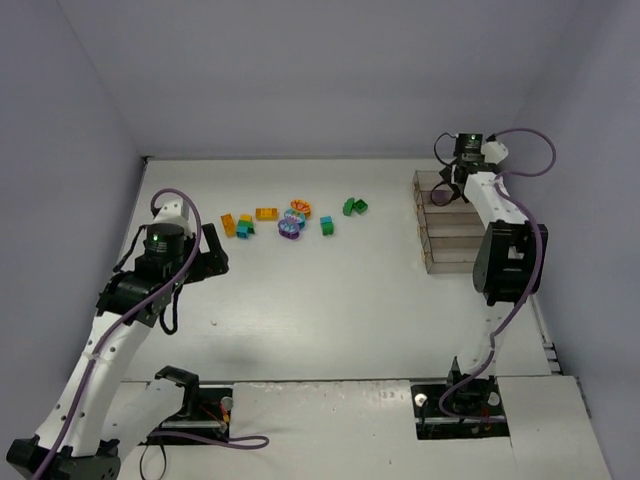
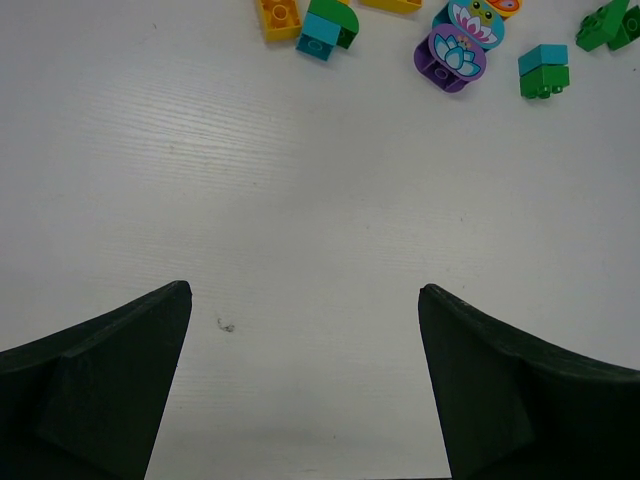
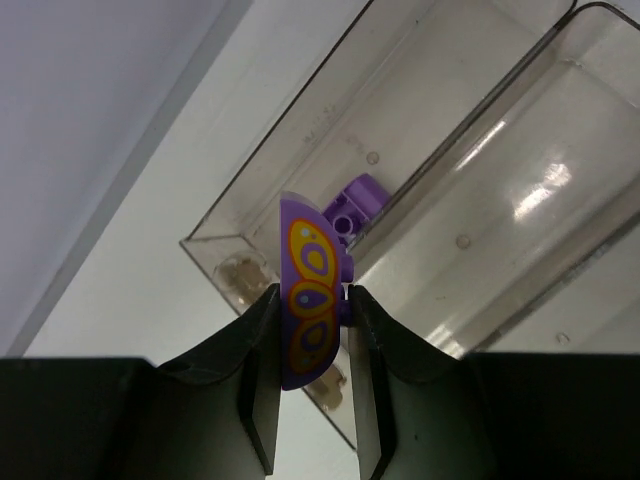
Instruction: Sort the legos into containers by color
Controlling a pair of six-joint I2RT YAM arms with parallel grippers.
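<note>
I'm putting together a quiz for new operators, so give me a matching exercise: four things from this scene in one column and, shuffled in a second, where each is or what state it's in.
Things
1. left gripper
2. butterfly lego
3. plain purple lego
4. flower lego

Places or states
A. lying inside the end container
B. loose on the table
C. pinched between the fingers of the right gripper
D. open above bare table

Pairs: 1-D, 2-C, 3-A, 4-B
</note>
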